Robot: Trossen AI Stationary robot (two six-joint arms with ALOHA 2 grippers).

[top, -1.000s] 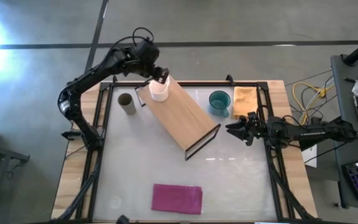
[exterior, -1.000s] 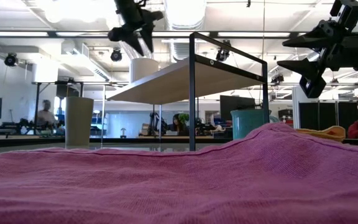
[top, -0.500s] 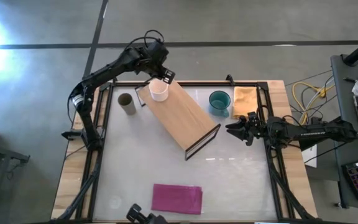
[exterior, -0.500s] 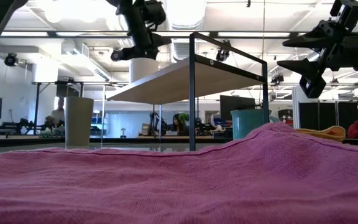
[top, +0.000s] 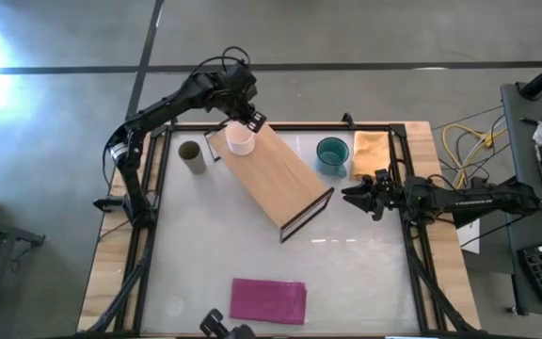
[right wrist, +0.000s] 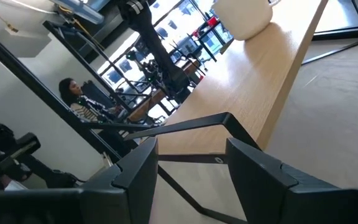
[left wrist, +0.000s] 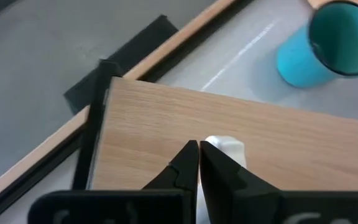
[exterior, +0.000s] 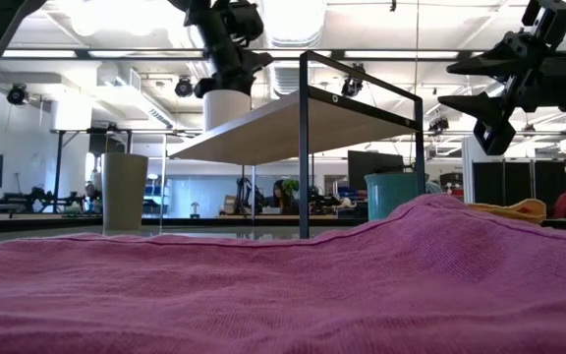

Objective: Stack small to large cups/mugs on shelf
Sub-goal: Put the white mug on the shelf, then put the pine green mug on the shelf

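Observation:
The white mug stands upright on the far left end of the light-wood shelf. My left gripper is shut just above and beyond it, nothing between its fingers; a white bit of the mug shows past the tips. The teal mug stands on the table right of the shelf. The olive cup stands upright on the table left of it. My right gripper hovers open beside the shelf's near right end. My left gripper points down over the white mug's far side. I cannot tell whether its shut tips touch the mug. The mug stands on the shelf board on its own base.
An orange cloth lies right of the teal mug. A magenta cloth lies flat near the table's front edge and fills the low view's foreground. The shelf's black wire frame rises at its near right end. People sit in the room beyond.
My left gripper has shut its fingers on nothing and has turned over the white mug, shifting slightly toward the table's right. The mug has stayed upright on the shelf. My right arm has kept still.

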